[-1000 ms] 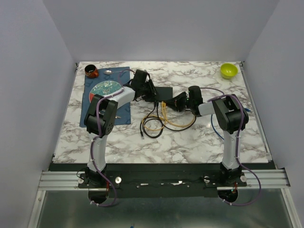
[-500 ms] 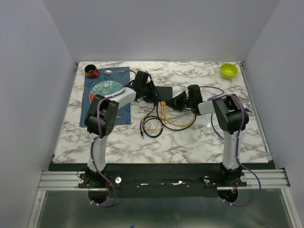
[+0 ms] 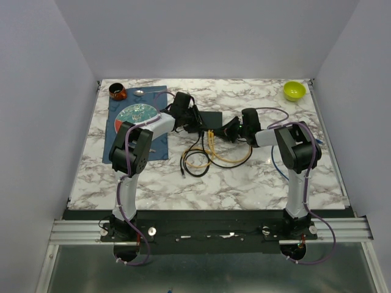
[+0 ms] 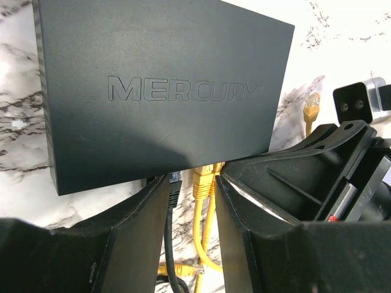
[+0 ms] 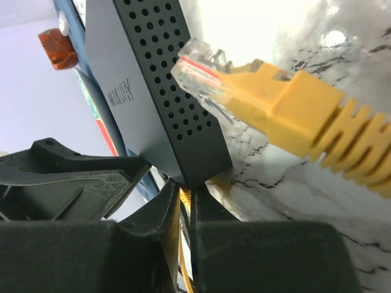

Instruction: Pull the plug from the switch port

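The switch is a flat black box at mid-table, marked MERCURY in the left wrist view. Yellow plugs and a black plug sit in its near edge. My left gripper is open, its fingers straddling these plugs with the tips at the switch's edge. My right gripper comes from the right and is shut on a yellow plug at the switch's corner. A loose yellow plug lies on the marble beside it.
Yellow and black cable loops lie in front of the switch. A blue mat with a teal plate lies at the left, a brown cup behind it. A green bowl stands at the back right.
Both grippers have edged slightly closer in at the switch's near edge. The switch and cables have barely moved.
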